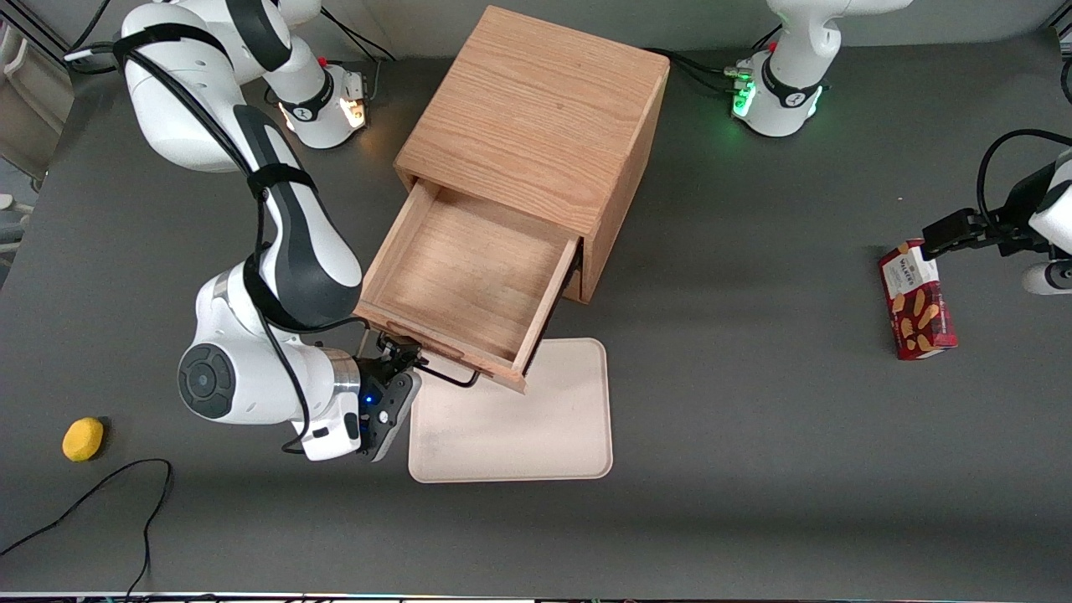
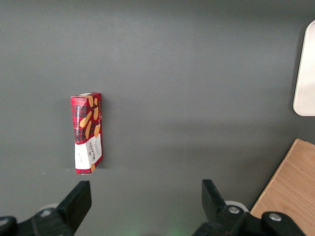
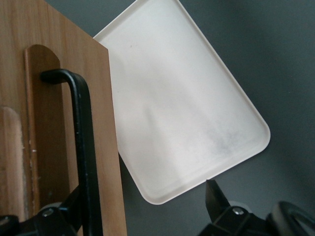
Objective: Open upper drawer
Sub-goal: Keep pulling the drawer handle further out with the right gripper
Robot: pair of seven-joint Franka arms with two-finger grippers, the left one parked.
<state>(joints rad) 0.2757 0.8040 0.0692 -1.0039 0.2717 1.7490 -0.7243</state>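
Note:
The oak cabinet (image 1: 536, 117) stands at the middle of the table. Its upper drawer (image 1: 469, 276) is pulled far out toward the front camera and shows an empty wooden inside. Its thin black bar handle (image 1: 444, 373) runs along the drawer front, which also shows in the right wrist view (image 3: 106, 147) with the handle (image 3: 81, 147). My right gripper (image 1: 398, 350) sits at the handle's end toward the working arm. It is open (image 3: 145, 201), with the bar just inside one finger (image 3: 69, 209) and the other finger (image 3: 215, 196) well apart. The lower drawer is hidden under the upper one.
A cream tray (image 1: 519, 419) lies flat on the table under and in front of the open drawer, also in the wrist view (image 3: 182, 108). A yellow fruit (image 1: 83, 439) and a black cable (image 1: 126, 494) lie toward the working arm's end. A red biscuit box (image 1: 917, 301) lies toward the parked arm's end.

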